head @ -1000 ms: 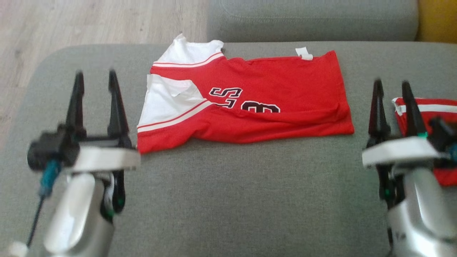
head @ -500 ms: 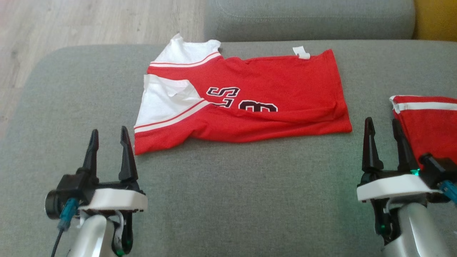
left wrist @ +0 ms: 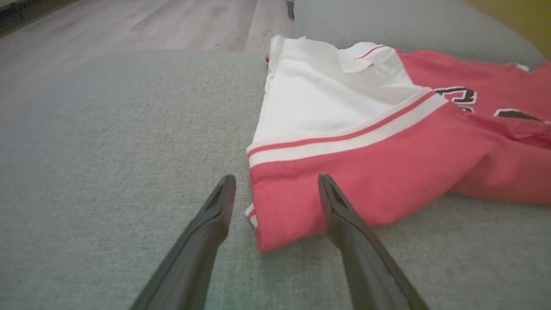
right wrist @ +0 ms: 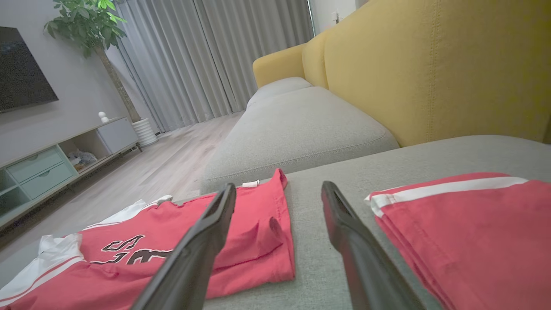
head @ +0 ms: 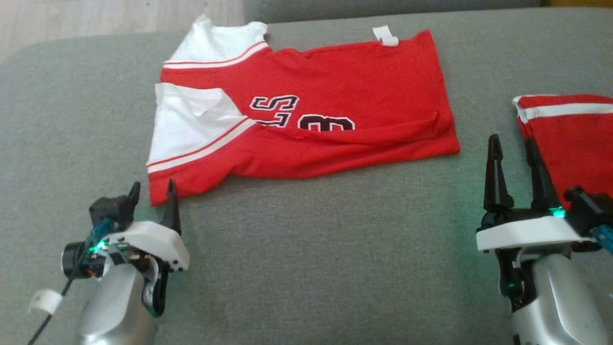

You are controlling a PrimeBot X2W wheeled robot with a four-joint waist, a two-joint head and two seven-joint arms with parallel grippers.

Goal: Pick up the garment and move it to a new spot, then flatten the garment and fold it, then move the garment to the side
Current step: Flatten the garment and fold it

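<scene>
The garment (head: pixel 335 100), a red jersey with white sleeves and dark lettering, lies folded in half on the grey sofa cushion (head: pixel 311 249). My left gripper (head: pixel 152 188) is open at the jersey's near left corner, its fingers straddling that red corner (left wrist: pixel 284 211) just above the cushion. The right gripper (head: pixel 512 146) hovers open over bare cushion, to the right of the jersey's near right corner (right wrist: pixel 275 262), with nothing between its fingers.
A second red folded garment (head: pixel 570 139) with a white stripe lies at the right edge, close beside my right gripper. A yellow sofa back (right wrist: pixel 430 73) rises behind. Another grey cushion (right wrist: pixel 297 129) lies beyond. Wooden floor (left wrist: pixel 129 21) lies past the cushion's left edge.
The head camera has tilted down. My left gripper has dropped and tipped forward to the jersey's near left corner. The right gripper has lowered a little.
</scene>
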